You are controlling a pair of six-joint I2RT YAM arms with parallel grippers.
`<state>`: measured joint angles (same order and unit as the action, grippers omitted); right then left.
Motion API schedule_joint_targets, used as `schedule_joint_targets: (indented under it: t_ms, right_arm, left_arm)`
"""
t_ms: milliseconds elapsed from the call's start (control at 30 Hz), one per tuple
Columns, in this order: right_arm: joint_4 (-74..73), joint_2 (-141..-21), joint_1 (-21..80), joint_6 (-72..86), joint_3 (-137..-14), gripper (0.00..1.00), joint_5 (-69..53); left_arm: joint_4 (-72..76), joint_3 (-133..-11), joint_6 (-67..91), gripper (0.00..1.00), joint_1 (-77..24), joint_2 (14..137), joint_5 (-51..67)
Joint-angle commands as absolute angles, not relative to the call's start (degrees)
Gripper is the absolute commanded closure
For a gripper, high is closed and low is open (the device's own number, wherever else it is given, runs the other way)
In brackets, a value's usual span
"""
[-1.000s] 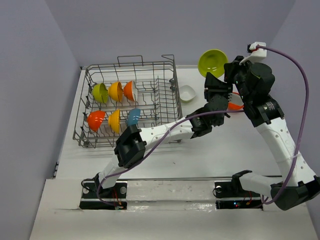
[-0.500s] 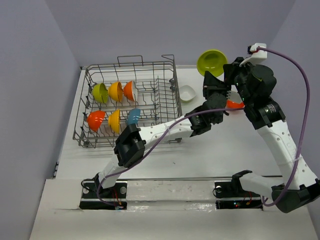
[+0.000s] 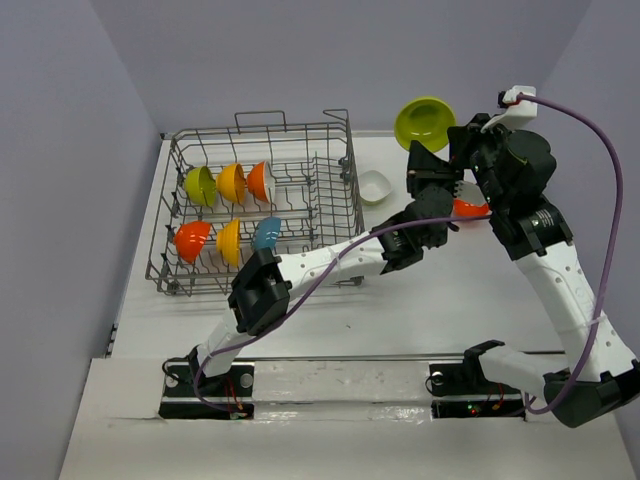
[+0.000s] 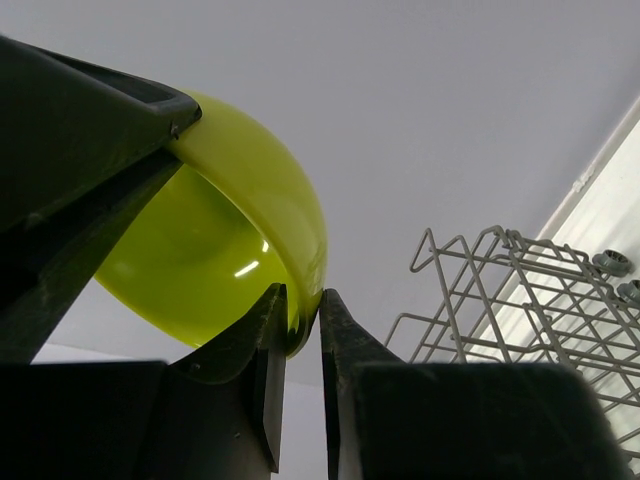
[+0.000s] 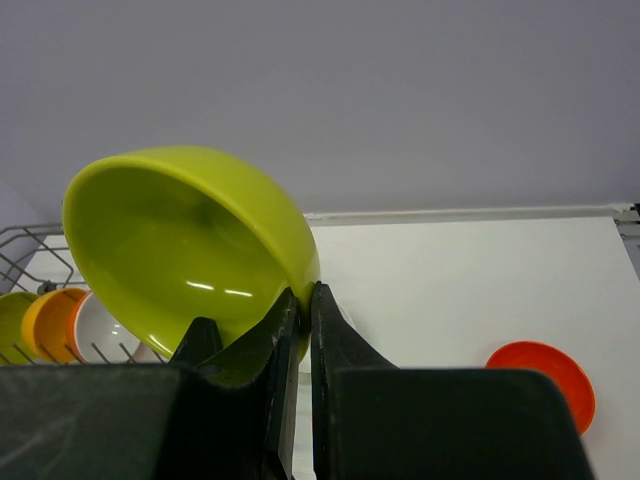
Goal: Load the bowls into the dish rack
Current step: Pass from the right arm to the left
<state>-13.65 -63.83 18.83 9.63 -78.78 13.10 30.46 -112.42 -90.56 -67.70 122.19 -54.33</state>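
Note:
A lime green bowl [image 3: 424,123] hangs tilted in the air right of the dish rack [image 3: 330,190]. Both grippers are shut on its rim. My left gripper [image 3: 420,152] pinches it from below, the rim [image 4: 305,300] caught between its fingers. From the right, my right gripper [image 3: 456,130] clamps another part of the rim [image 5: 300,285]. Six bowls stand in the rack in two rows: lime [image 3: 200,185], orange-yellow [image 3: 232,182] and red-orange [image 3: 260,180] behind, red-orange [image 3: 192,240], orange-yellow [image 3: 230,240] and teal [image 3: 266,233] in front.
A white bowl [image 3: 374,186] sits on the table just right of the rack. A red-orange bowl [image 3: 468,209] lies on the table under the right arm, partly hidden; the right wrist view shows it [image 5: 545,380] too. The rack's right half holds bare tines.
My left gripper's jaws have closed onto the lime green bowl's rim. The bowl and both grippers have risen slightly. The right gripper has kept its grip.

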Motion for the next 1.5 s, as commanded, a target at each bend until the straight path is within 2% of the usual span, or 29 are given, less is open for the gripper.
schedule_joint_targets:
  t_ms: [0,1467]
  right_arm:
    - [-12.8,-60.4,18.4,9.7,-79.0,0.99,14.3]
    - [-12.5,-58.8,18.4,10.1,-78.2,0.99,13.5]
  left_arm:
    - [38.4,-116.5,-89.2,1.0,-65.8,120.4,-59.5]
    - [41.6,-113.6,-90.2,1.0,-66.4,117.9,-59.4]
